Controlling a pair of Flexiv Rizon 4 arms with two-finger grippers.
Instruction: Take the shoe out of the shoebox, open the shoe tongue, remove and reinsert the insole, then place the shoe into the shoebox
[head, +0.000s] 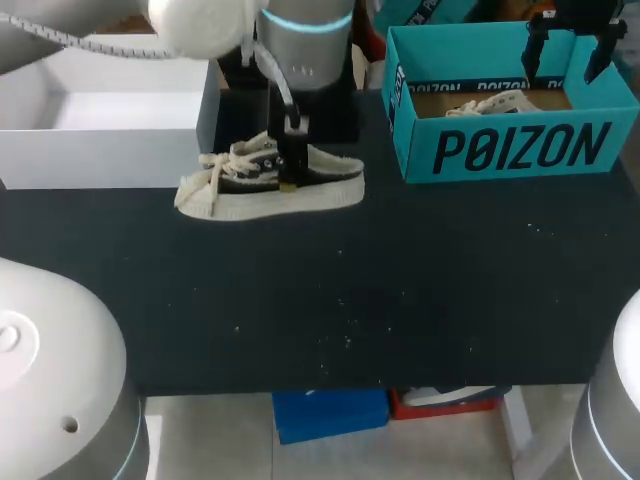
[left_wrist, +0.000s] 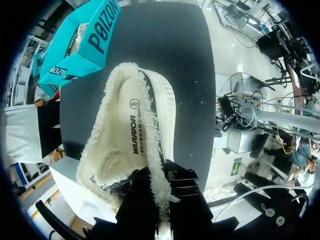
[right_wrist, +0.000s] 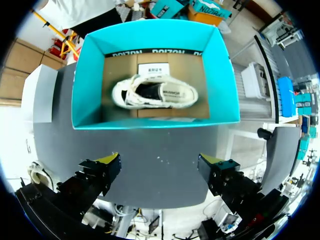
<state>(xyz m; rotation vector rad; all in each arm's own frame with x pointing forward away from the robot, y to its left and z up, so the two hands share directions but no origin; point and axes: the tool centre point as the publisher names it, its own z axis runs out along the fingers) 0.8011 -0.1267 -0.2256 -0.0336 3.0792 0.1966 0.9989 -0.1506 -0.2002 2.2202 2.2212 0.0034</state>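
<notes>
A cream low-top shoe (head: 268, 186) with black sides and loose laces hangs above the black table (head: 400, 300), toe to the left. My left gripper (head: 290, 165) comes down from above and is shut on the shoe's frayed collar rim. In the left wrist view the shoe (left_wrist: 131, 135) lies ahead of the left gripper (left_wrist: 161, 189), its printed insole (left_wrist: 134, 131) showing inside. The teal shoebox (head: 520, 150) sits at the back right with a second cream shoe (right_wrist: 154, 93) in it. My right gripper (right_wrist: 161, 166) hangs open above the near wall of that shoebox (right_wrist: 150, 122), holding nothing.
A white open box (head: 100, 130) stands at the back left, just behind the shoe's toe. The front half of the table is bare black mat with a few pale specks.
</notes>
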